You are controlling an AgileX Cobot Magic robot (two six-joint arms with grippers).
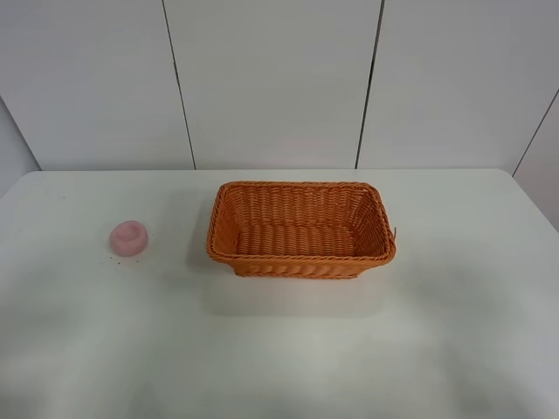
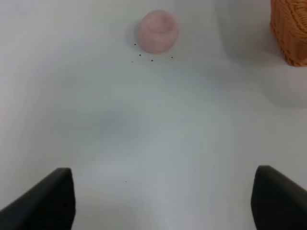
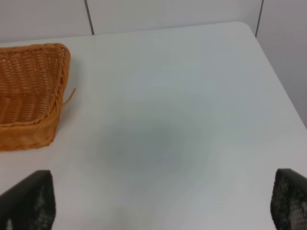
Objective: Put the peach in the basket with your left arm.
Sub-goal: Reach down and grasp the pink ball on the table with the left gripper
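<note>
The pale-pink peach sits on the white table at the left, dimple up, well apart from the orange woven basket in the middle. No arm shows in the exterior high view. In the left wrist view the peach lies far ahead of my open left gripper, whose dark fingertips are wide apart and empty; a corner of the basket shows beside it. In the right wrist view my right gripper is open and empty, with the basket's end off to one side.
The white table stretches around both objects, with a white panelled wall behind. A few dark specks lie on the table by the peach. The table's right edge shows in the right wrist view.
</note>
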